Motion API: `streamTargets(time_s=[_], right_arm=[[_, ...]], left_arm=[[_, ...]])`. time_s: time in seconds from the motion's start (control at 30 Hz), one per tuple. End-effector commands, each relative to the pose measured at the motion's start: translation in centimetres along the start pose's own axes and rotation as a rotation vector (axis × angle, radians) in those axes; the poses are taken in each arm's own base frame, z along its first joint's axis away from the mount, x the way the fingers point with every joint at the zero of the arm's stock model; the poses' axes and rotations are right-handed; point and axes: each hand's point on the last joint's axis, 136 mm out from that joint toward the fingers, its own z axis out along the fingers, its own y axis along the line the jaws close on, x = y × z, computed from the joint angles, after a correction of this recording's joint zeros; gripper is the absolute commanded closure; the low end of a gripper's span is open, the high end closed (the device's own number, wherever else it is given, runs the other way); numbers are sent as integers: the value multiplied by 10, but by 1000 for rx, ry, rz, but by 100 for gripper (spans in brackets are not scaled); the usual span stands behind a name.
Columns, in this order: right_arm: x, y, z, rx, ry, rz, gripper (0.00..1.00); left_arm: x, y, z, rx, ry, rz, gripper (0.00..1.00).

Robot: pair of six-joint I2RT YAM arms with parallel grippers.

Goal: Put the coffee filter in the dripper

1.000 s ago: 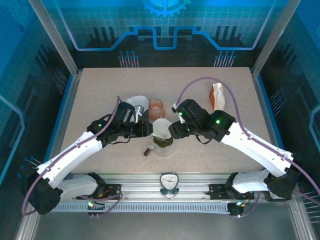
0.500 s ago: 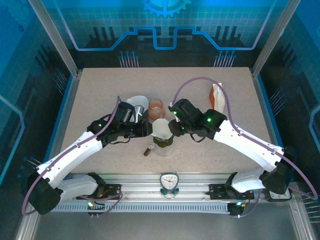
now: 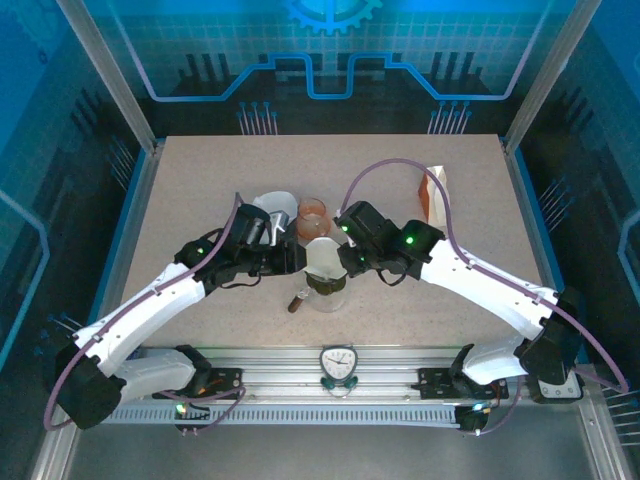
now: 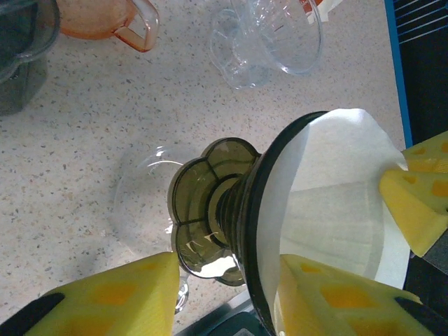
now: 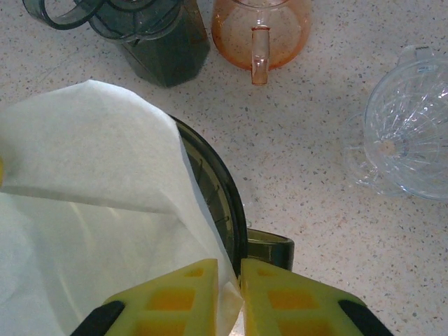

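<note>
On the tabletop (image 3: 200, 180), the left hand (image 4: 227, 280), jaws partway open, is at the rim of the dark dripper (image 4: 210, 210) sitting on a glass carafe (image 4: 136, 203), apparently to steady it. The white coffee filter (image 5: 91, 161) sits partly inside the dripper's cone, one edge standing proud. The right hand (image 5: 229, 274), nearly closed, pinches that edge, likely to seat it.
</note>
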Motion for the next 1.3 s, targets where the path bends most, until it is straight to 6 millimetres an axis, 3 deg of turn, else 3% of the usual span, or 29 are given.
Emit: streamTargets(time_s=[0.0, 0.2, 0.37, 0.53, 0.67, 0.97, 1.27], right_arm=[[-1, -2, 2, -3, -5, 28, 82], [0, -2, 2, -3, -3, 30, 82], [-1, -4, 1, 2, -10, 34, 78], [-9, -12, -9, 46, -45, 41, 45], [-19, -11, -14, 45, -66, 35, 34], [-18, 4, 23, 36, 44, -18, 29], [-4, 1, 51, 62, 125, -37, 28]], left_arm=[[2, -8, -4, 41, 1, 0, 56], [4, -7, -6, 41, 1, -1, 55], [7, -4, -2, 36, 17, -2, 63], [9, -1, 1, 32, 24, 1, 65], [9, -1, 1, 29, 22, 4, 65], [7, 0, 1, 25, 11, 4, 62], [7, 0, 3, 25, 15, 4, 62]])
